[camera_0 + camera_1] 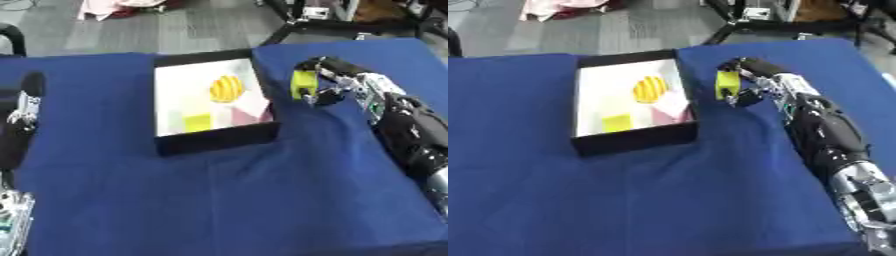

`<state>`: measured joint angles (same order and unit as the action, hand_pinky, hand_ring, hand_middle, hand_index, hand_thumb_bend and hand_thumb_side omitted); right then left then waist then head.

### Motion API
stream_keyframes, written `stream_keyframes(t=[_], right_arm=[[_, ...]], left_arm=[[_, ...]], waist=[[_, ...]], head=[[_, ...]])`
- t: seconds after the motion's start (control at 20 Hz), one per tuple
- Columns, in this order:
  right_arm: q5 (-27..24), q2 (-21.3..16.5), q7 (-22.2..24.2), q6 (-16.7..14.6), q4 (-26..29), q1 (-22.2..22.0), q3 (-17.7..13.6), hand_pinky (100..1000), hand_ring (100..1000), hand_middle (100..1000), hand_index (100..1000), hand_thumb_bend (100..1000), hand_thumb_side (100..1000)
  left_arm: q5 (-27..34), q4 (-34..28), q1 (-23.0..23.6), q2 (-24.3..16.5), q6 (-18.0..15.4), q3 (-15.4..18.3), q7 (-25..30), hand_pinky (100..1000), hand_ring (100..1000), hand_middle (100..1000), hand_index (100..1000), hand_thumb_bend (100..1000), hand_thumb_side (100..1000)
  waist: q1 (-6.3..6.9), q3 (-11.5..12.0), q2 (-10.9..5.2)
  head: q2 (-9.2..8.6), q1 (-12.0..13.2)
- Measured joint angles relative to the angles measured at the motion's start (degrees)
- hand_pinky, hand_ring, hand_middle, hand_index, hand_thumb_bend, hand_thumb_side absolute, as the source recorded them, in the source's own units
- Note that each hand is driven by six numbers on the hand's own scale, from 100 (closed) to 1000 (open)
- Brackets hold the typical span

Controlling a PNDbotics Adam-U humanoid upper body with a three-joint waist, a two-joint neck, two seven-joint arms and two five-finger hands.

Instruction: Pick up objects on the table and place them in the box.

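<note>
The right robot hand [741, 82] sits in the upper right of the frame, its fingers curled round a small yellow-green block [727, 85], which it holds just to the right of the box [632, 136] and above the blue cloth of the desk [667, 200]. The block is close beside the box's right wall but still outside it (whether it touches the wall I cannot tell). The arm behind it, black with silver joints, runs down toward the lower right corner. The box is black on the outside and white within, lying in the upper middle of the frame, slightly askew. Inside it a round yellow striped object [650, 89] rests toward the far side, a yellow square piece [616, 122] lies near the front wall, and a pinkish piece [671, 111] lies in the front right corner, just beside the yellow round one. The left robot hand [26, 107] shows at the left edge of the left eye view, raised above the cloth well apart from the box; I cannot tell how its fingers stand.
</note>
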<state>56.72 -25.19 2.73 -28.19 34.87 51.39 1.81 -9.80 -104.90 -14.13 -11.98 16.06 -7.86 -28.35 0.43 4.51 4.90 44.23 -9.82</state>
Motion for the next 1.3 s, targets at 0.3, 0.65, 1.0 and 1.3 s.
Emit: stream_keyframes(t=[0.3,0.65,1.0,1.3], right_arm=[[-5.29,-0.47,-1.33,-3.2,6.89,2.3,0.74,889,806,490,894,100,214],[-11.93,3.6,3.5,-6.54,9.5,4.77,4.89,899,826,548,910,100,205],[-13.62,8.7,10.27,-6.32,8.37,4.81,7.03,952,924,916,991,100,443],[-9.33,8.8,14.73,-8.16,10.53,4.49,8.14,995,979,1000,1000,100,607]], left_arm=[[-0.01,0.0,0.13,0.0,-0.02,0.02,-0.05,802,651,631,842,751,707],[-0.14,-0.01,0.16,0.02,-0.04,0.01,-0.02,802,655,631,843,751,705],[-0.81,-0.19,-0.11,0.76,-0.21,0.04,0.14,801,651,630,844,753,704],[-1.02,-0.36,-0.11,0.96,-0.27,0.27,0.15,801,649,629,844,756,704]], waist=[[0.0,-0.18,0.0],[0.0,0.81,-0.01],[0.08,1.53,-0.05],[0.08,1.25,-0.06]], head=[[0.0,-0.1],[0.0,-0.42],[0.0,-1.07],[0.0,-0.84]])
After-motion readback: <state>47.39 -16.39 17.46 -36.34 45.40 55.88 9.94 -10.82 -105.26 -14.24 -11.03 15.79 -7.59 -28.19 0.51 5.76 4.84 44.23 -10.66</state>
